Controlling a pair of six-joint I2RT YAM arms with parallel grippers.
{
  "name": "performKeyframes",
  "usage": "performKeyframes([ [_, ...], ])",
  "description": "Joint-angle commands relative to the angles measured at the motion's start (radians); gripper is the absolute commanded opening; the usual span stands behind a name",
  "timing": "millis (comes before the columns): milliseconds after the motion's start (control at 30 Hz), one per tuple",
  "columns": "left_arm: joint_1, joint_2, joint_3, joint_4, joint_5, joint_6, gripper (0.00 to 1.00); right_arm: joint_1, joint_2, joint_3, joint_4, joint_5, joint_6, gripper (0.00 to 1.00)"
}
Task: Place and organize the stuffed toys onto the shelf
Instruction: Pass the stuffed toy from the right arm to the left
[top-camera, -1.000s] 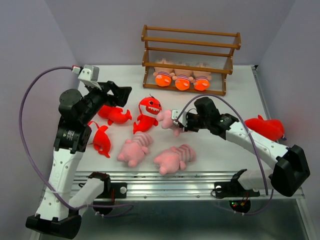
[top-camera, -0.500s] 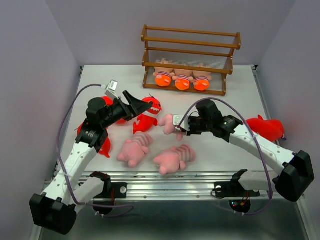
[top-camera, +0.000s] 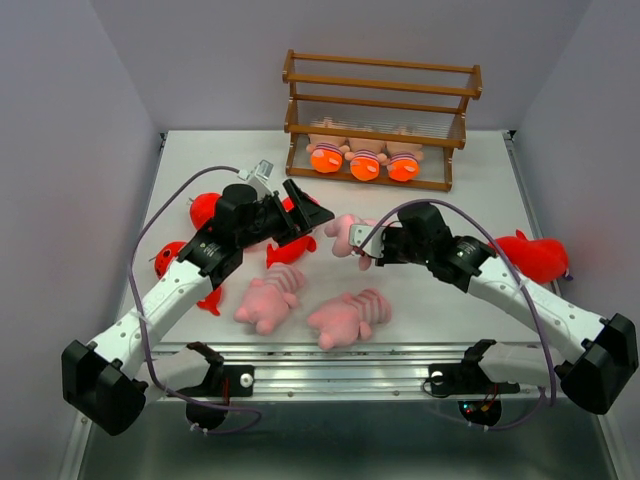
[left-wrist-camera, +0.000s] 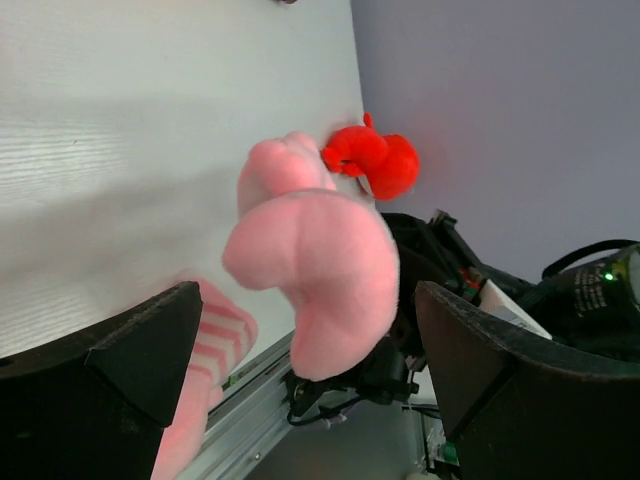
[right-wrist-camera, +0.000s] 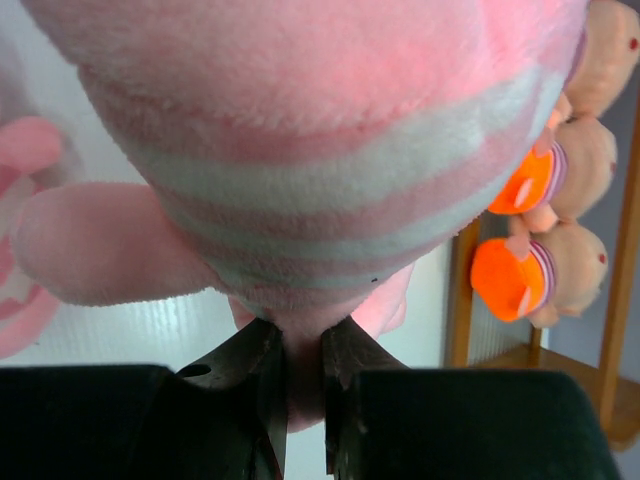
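Pinches a pink striped toy (top-camera: 345, 231) in the right end effector (top-camera: 364, 246), fingers (right-wrist-camera: 262, 392) closed tight on a small fold of plush at its underside. Carries it just beyond the fingertips, apparently off the tabletop (top-camera: 470, 205), long axis roughly in line with the fingers, plain pink part outward; cannot tell which end is the head. Spreads the left end effector (top-camera: 310, 208) wide, nothing between its fingers, just left of that toy and over a red shark (top-camera: 284, 251), which it partly hides. Leaves bare tabletop ahead of the right end effector all the way to the shelf (top-camera: 380, 66), with three orange-footed dolls (top-camera: 365, 160) lined up on the bottom tier, feet to the front. Crowds the near side with two more pink toys (top-camera: 268, 298), lying behind both end effectors close to the tabletop's near edge. Puts another shark (top-camera: 530, 256) well right of the right end effector by the right edge, and two more sharks (top-camera: 204, 208) left of the left one.
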Motion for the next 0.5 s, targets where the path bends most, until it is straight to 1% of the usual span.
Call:
performKeyframes([
  [0, -0.011, -0.024, 0.036, -0.072, -0.052, -0.005, 0.99, 0.004, -0.026, 0.047, 0.097, 0.115, 0.018, 0.01],
  [67, -0.021, -0.011, 0.027, -0.06, -0.037, -0.053, 0.98, 0.004, -0.022, 0.051, 0.105, 0.107, 0.034, 0.01],
  [300, -0.072, 0.068, 0.045, 0.036, -0.016, -0.111, 0.97, 0.004, -0.009, 0.05, 0.112, 0.082, 0.048, 0.01],
  [333, -0.074, 0.083, 0.047, 0.07, -0.013, -0.123, 0.97, 0.004, -0.011, 0.047, 0.112, 0.084, 0.045, 0.01],
  [467, -0.084, 0.118, 0.069, 0.089, -0.005, -0.131, 0.96, 0.004, -0.012, 0.033, 0.118, 0.084, 0.045, 0.01],
])
